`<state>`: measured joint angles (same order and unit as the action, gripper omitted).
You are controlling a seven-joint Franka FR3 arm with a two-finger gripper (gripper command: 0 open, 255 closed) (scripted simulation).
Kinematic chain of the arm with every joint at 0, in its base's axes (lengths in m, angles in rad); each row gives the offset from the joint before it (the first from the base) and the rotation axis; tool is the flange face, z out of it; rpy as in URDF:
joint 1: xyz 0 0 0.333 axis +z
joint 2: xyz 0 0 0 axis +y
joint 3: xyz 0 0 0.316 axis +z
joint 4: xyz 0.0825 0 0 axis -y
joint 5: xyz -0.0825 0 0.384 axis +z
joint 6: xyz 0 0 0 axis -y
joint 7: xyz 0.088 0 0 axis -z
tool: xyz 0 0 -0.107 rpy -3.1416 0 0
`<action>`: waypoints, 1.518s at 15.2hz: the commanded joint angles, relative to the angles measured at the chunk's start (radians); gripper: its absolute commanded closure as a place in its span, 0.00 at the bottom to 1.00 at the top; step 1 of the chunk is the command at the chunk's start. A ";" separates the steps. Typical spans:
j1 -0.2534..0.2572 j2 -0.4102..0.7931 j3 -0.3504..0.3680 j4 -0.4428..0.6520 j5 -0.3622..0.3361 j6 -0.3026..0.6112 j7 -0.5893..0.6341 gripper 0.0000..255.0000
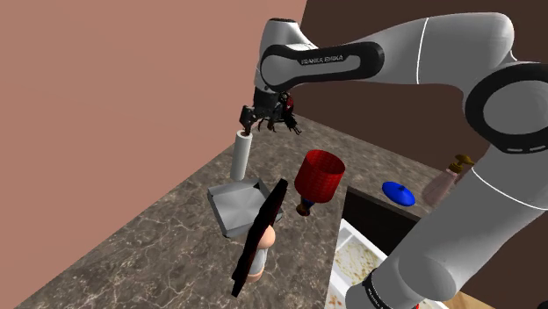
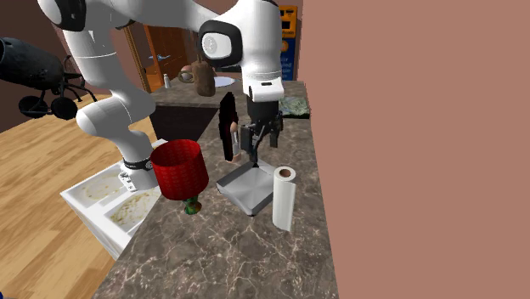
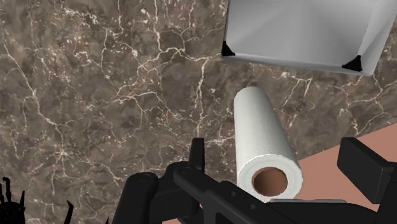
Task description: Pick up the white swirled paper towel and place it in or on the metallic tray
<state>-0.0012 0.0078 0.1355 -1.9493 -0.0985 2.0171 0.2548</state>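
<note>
A white paper towel roll (image 1: 242, 156) stands upright on the dark marble counter, right by the wall-side corner of the grey metallic tray (image 1: 235, 211). The open gripper (image 1: 254, 121) hangs just above the roll's top. In the wrist view the roll (image 3: 263, 143) with its brown core lies between the two black fingers (image 3: 197, 156), which stand apart and do not touch it; the gripper (image 3: 278, 145) holds nothing. The tray (image 3: 299, 32) lies just beyond the roll. In the second exterior view the roll (image 2: 284, 200) stands beside the tray (image 2: 246, 191), with the gripper (image 2: 256, 151) above them.
A red cup-like object (image 1: 318, 176) on a green base stands next to the tray. A tall black slab (image 1: 260, 235) leans over a pinkish item by the tray's near side. A blue dish (image 1: 398, 193), a bottle (image 1: 448, 176) and a soiled sink (image 1: 358, 262) lie farther off. A pink wall (image 2: 408, 153) borders the counter.
</note>
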 commanded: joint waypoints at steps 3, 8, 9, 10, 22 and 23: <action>0.009 0.159 0.005 0.142 -0.020 0.006 0.027 0.00; 0.007 0.182 0.001 0.104 -0.027 0.067 0.031 0.00; 0.007 0.187 0.001 0.097 -0.028 0.079 0.032 0.00; 0.007 0.192 0.000 0.090 -0.030 0.091 0.033 0.00; 0.007 0.195 0.000 0.086 -0.031 0.097 0.034 1.00; 0.007 0.195 0.000 0.086 -0.031 0.098 0.034 1.00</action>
<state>0.0058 0.2028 0.1356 -1.8627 -0.1287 2.1148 0.2885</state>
